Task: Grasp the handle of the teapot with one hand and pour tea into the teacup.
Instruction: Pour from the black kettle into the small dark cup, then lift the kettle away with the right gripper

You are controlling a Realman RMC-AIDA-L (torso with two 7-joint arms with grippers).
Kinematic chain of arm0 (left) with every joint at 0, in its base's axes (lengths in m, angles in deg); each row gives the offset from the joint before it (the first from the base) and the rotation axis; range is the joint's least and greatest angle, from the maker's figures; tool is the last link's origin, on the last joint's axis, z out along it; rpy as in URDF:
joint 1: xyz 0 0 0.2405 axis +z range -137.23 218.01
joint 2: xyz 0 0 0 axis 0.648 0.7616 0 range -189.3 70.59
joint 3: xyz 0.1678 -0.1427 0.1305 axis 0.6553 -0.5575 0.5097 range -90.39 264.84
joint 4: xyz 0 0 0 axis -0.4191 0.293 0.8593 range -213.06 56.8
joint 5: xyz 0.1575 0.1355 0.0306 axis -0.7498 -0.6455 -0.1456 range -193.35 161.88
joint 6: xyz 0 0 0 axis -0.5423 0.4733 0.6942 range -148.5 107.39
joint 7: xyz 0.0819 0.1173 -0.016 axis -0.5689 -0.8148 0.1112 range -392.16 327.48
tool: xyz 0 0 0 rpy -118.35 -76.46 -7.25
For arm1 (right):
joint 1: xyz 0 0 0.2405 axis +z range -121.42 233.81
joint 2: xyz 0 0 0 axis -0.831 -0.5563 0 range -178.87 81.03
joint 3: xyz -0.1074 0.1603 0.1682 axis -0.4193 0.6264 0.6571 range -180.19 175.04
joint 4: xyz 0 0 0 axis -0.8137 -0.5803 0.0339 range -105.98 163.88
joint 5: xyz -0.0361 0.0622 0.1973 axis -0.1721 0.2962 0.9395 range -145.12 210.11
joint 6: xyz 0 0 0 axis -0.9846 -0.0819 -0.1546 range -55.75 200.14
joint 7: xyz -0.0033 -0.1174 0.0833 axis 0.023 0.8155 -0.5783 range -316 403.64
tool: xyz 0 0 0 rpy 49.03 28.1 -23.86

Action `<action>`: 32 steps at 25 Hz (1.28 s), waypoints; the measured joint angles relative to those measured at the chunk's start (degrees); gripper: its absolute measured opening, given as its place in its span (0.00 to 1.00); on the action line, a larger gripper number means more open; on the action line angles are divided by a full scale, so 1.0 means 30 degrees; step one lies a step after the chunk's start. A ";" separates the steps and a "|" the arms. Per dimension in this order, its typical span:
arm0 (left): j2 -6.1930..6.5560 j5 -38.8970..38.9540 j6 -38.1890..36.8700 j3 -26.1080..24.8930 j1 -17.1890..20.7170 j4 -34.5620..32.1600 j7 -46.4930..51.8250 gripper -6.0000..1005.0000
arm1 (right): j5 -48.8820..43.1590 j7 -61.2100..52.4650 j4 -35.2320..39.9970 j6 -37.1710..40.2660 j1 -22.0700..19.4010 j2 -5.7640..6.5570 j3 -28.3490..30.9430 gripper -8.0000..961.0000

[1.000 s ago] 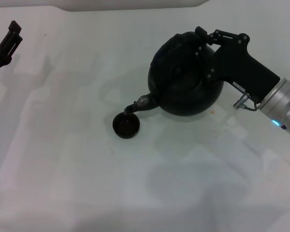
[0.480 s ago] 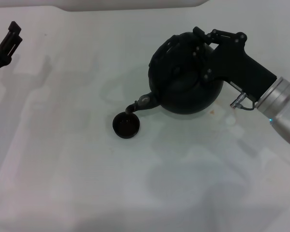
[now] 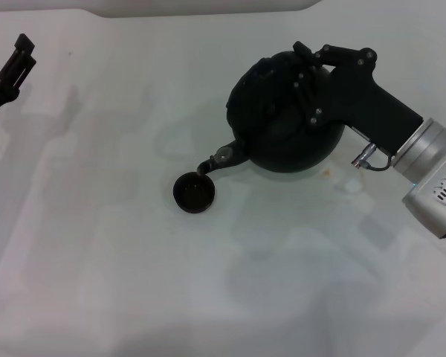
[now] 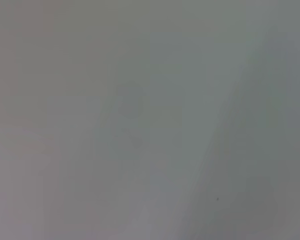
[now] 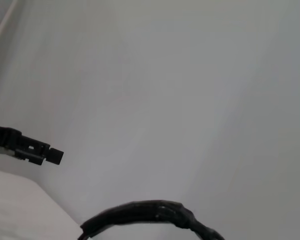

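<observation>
Gripping the handle (image 3: 301, 74), right end effector (image 3: 312, 78) tips matte black teapot (image 3: 282, 130).

White table (image 3: 119, 282), one cup on it.
The teacup (image 3: 194, 193) sits on the table near its middle, mouth up; the teapot (image 3: 282, 126) beside it tilts, spout over the cup's rim.

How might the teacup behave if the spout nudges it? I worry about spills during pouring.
The teacup is small beside the teapot, so it is probably light and would slide on the smooth white table. It looks low and wide, so tipping seems unlikely. The spout hangs over its rim, held by the right gripper.
</observation>
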 joint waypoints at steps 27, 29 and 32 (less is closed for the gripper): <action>-0.0005 -0.0002 0.0263 -0.0001 -0.0119 -0.0002 0.0002 0.89 | -0.0029 0.2577 -0.0008 -0.0028 0.0050 -0.0001 -0.0190 0.14; -0.0005 -0.0016 0.0263 -0.0001 -0.0119 -0.0002 0.0002 0.89 | -0.0029 0.2705 -0.0007 -0.0028 0.0055 -0.0001 -0.0184 0.14; -0.0005 -0.0030 0.0264 -0.0001 -0.0119 -0.0002 0.0002 0.89 | -0.0027 0.2850 -0.0008 -0.0006 0.0061 -0.0001 -0.0180 0.14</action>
